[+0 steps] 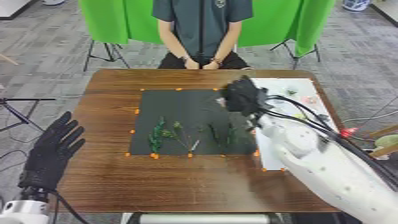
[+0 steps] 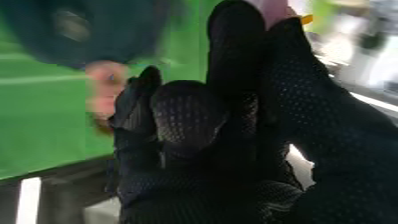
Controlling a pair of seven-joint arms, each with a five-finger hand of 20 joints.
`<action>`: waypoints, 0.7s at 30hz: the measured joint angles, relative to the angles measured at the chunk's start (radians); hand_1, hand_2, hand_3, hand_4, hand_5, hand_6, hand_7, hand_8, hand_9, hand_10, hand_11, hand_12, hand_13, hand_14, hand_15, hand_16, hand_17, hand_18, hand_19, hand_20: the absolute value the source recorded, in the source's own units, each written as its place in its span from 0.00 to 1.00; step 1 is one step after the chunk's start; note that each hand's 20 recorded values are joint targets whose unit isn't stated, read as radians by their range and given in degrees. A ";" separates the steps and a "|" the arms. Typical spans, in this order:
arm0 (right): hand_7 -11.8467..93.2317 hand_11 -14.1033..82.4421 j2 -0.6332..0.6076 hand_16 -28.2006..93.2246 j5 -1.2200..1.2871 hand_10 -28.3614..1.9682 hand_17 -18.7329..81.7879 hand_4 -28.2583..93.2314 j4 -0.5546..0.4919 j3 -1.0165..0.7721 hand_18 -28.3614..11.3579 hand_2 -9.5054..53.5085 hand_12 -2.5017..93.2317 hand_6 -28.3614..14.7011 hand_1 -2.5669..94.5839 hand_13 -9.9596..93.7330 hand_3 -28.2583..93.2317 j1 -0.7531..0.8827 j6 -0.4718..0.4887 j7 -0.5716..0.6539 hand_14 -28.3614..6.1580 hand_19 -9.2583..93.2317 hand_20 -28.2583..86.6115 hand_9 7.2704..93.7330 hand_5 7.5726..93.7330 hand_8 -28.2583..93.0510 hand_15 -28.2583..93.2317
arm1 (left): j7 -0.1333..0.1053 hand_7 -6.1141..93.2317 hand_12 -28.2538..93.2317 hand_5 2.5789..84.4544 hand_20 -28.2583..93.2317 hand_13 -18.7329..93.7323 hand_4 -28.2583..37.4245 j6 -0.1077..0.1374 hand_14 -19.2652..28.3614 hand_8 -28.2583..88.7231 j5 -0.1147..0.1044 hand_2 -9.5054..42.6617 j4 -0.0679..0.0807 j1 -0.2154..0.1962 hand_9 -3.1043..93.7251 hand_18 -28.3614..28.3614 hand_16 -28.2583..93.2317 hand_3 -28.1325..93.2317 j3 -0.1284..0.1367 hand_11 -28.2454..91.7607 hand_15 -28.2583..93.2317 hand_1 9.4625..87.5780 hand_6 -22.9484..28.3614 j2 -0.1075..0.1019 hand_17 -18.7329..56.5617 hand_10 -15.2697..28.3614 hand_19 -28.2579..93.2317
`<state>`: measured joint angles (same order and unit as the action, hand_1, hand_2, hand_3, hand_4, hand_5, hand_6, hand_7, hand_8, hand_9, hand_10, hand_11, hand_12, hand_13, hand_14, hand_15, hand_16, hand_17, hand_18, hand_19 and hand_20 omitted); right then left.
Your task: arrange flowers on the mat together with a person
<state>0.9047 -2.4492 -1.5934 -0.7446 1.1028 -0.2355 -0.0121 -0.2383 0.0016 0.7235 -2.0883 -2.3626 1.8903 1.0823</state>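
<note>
In the head view the dark mat (image 1: 185, 104) lies mid-table, with several green stems (image 1: 157, 135) along its near half. My right hand (image 1: 242, 95) is above the mat's far right corner, blurred, with a pale bit (image 1: 220, 101) beside it. In the right wrist view my right hand (image 2: 187, 130) has its thumb and a finger closed on a pink flower (image 2: 274, 11), mostly hidden, with a yellow-orange spot near their tips. My left hand (image 1: 53, 150), fingers straight, stays at the table's left edge, away from the mat.
A white sheet (image 1: 275, 159) with flowers (image 1: 291, 92) on it lies along the table's right side, partly under my right arm. Small orange markers (image 1: 155, 156) edge the mat. The brown table (image 1: 178, 185) extends nearer to me.
</note>
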 measured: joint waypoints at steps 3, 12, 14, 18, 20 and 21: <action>0.51 0.31 0.099 0.45 -0.010 0.76 0.53 0.00 0.050 0.056 0.26 0.00 0.55 0.72 0.52 0.85 0.92 -0.082 0.009 -0.076 0.68 0.91 0.64 0.97 0.79 0.24 0.83 | -0.001 0.25 0.37 0.26 0.32 0.32 0.00 0.000 0.61 0.15 0.000 0.15 0.011 0.019 0.22 0.84 0.29 0.81 -0.016 0.37 0.32 0.20 0.45 -0.007 0.08 0.55 0.53; 0.44 0.29 0.337 0.45 -0.193 0.71 0.52 0.00 0.125 0.126 0.25 0.00 0.54 0.73 0.49 0.84 0.96 -0.146 0.075 -0.226 0.63 0.90 0.64 0.98 0.86 0.28 0.84 | -0.002 0.22 0.40 0.23 0.33 0.34 0.00 -0.001 0.57 0.16 0.000 0.17 0.033 0.097 0.23 0.82 0.34 0.79 -0.077 0.30 0.26 0.17 0.40 -0.033 0.10 0.49 0.51; 0.43 0.29 0.370 0.44 -0.228 0.70 0.52 0.00 0.147 0.154 0.24 0.00 0.53 0.71 0.49 0.83 0.97 -0.145 0.078 -0.232 0.61 0.90 0.64 0.98 0.87 0.28 0.85 | -0.003 0.21 0.40 0.22 0.33 0.34 0.00 -0.001 0.55 0.15 0.000 0.18 0.033 0.104 0.22 0.82 0.34 0.79 -0.081 0.29 0.26 0.17 0.39 -0.041 0.10 0.48 0.51; 0.39 0.30 0.409 0.44 -0.279 0.68 0.51 0.00 0.179 0.212 0.22 0.00 0.52 0.69 0.49 0.83 0.99 -0.136 0.071 -0.232 0.58 0.90 0.64 0.97 0.89 0.31 0.85 | -0.004 0.17 0.42 0.20 0.34 0.33 0.00 -0.002 0.52 0.17 0.000 0.18 0.034 0.116 0.23 0.81 0.35 0.77 -0.094 0.26 0.26 0.16 0.34 -0.060 0.11 0.43 0.50; 0.37 0.30 0.423 0.45 -0.292 0.67 0.51 0.00 0.199 0.226 0.22 0.00 0.52 0.68 0.49 0.82 0.99 -0.127 0.057 -0.228 0.57 0.90 0.65 0.97 0.90 0.32 0.85 | -0.003 0.17 0.43 0.20 0.34 0.33 0.00 -0.003 0.52 0.17 0.000 0.18 0.034 0.123 0.23 0.81 0.35 0.78 -0.100 0.24 0.26 0.15 0.33 -0.068 0.11 0.42 0.50; 0.37 0.30 0.431 0.45 -0.295 0.67 0.51 0.00 0.209 0.226 0.22 0.00 0.52 0.67 0.49 0.82 0.99 -0.120 0.049 -0.226 0.57 0.90 0.65 0.97 0.89 0.33 0.85 | -0.002 0.17 0.43 0.19 0.34 0.33 0.00 -0.005 0.51 0.17 0.000 0.18 0.034 0.126 0.23 0.81 0.36 0.78 -0.102 0.24 0.26 0.15 0.33 -0.071 0.11 0.42 0.50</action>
<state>1.3358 -2.7437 -1.3840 -0.5185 0.9827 -0.1863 -0.2378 -0.2403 -0.0032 0.7240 -2.0543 -2.2365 1.7885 1.0114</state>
